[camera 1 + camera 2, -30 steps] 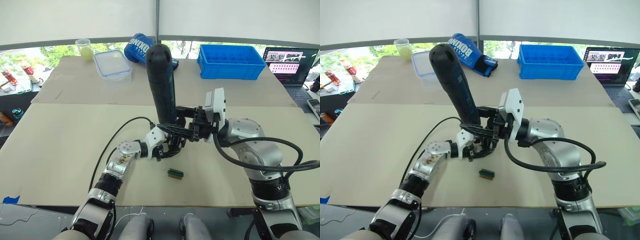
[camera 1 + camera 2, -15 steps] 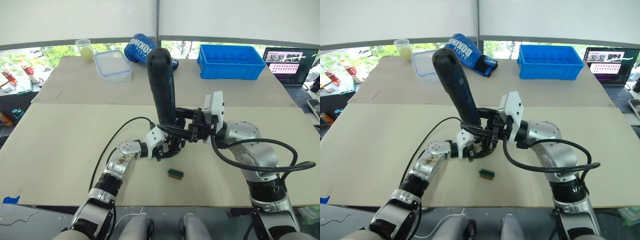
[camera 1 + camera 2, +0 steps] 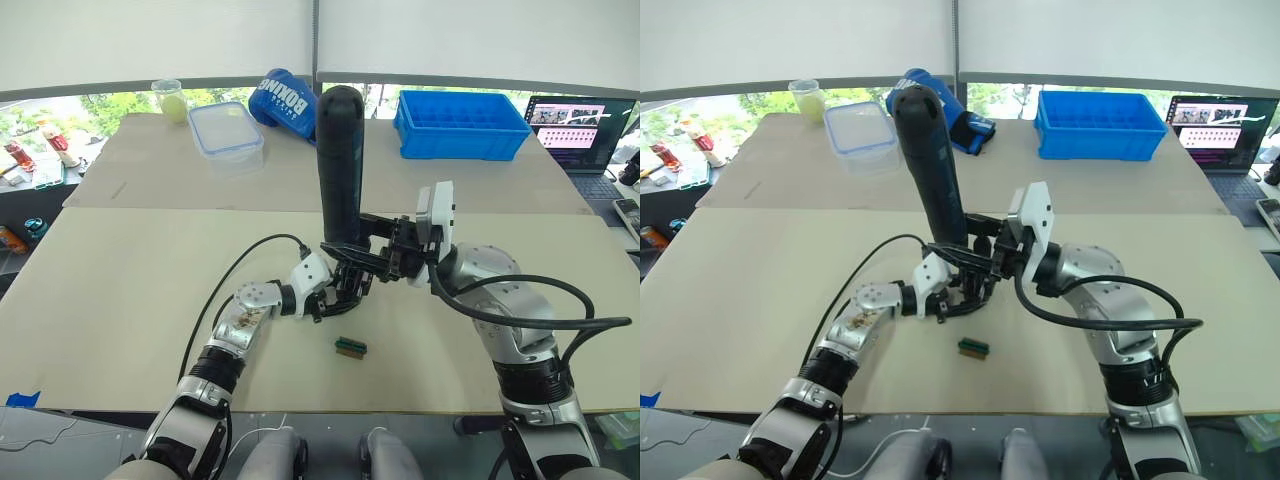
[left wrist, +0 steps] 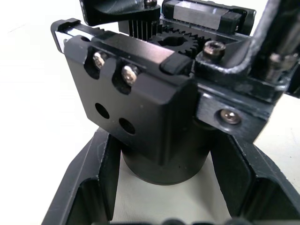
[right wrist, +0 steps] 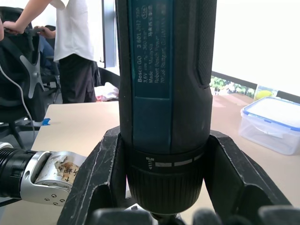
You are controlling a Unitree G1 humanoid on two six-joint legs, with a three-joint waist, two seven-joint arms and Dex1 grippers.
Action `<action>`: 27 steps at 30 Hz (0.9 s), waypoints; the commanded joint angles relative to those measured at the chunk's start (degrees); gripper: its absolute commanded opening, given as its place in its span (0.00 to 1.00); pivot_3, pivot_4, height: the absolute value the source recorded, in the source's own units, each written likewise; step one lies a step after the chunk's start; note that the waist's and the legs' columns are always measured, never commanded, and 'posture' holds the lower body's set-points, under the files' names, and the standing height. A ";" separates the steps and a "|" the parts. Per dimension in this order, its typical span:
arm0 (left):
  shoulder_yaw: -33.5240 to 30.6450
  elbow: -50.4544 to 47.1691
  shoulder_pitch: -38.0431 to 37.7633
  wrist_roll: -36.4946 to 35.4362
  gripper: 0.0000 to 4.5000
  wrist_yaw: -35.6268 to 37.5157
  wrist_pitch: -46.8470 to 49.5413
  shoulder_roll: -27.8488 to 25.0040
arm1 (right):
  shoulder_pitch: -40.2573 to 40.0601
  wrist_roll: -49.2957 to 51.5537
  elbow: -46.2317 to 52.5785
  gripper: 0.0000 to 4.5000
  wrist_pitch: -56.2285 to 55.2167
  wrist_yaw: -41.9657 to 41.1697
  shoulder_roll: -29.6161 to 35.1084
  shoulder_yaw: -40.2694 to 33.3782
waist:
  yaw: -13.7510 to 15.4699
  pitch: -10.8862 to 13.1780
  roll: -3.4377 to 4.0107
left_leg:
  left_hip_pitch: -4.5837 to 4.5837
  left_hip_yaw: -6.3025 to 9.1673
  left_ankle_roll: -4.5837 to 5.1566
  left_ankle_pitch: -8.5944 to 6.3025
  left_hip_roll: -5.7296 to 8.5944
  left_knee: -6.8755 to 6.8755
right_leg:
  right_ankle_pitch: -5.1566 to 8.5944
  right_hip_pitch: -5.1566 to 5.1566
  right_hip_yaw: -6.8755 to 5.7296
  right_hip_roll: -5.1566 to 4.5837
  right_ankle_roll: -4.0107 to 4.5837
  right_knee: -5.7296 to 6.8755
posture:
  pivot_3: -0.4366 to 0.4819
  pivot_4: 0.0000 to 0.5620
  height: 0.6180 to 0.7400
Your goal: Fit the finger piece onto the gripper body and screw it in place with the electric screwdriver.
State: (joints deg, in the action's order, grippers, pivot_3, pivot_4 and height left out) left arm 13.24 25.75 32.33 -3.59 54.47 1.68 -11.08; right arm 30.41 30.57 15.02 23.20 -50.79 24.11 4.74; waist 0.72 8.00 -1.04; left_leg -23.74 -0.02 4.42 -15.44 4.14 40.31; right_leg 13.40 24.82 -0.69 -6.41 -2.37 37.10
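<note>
Electric screwdriver: we clamp it in our right hand, long axis near upright, bit end down at 6 o'clock onto the gripper body, which our left hand grips mid-tabletop.

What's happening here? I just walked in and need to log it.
The right end effector holds the electric screwdriver upright, bit end down over the gripper body. The left end effector grips that body on the table. A small green-and-brown block lies nearby. Whether a screw is engaged can't be seen.
</note>
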 commanded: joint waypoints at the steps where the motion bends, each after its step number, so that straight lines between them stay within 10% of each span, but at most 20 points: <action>1: -0.29 -0.90 1.89 -1.01 0.51 0.32 -0.84 0.41 | -1.24 -1.61 -3.92 0.43 3.99 -0.38 1.50 2.22 | 0.03 0.00 0.00 | 0.01 0.00 0.00 0.00 0.00 0.00 | 0.00 -0.01 0.00 0.00 0.00 0.00 | 0.48 0.27 1.00; 27: -0.27 -1.58 1.36 -1.17 0.51 0.34 -0.59 -0.11 | -2.48 -3.31 -6.88 0.43 -4.72 -1.31 1.23 1.99 | 0.01 -0.03 0.01 | 0.67 0.03 0.03 -0.04 -0.01 -0.29 | 0.00 -0.61 0.02 -0.05 0.00 -0.23 | 0.48 0.27 1.00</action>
State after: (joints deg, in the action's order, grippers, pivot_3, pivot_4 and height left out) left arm 13.46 26.70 32.60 -3.42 54.40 1.68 -11.47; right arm 29.98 30.52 10.55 17.22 -52.46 23.57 6.12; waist 0.73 7.98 -1.03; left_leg -23.07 0.01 4.45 -15.48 4.12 40.02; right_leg 13.40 24.22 -0.67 -6.46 -2.37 36.87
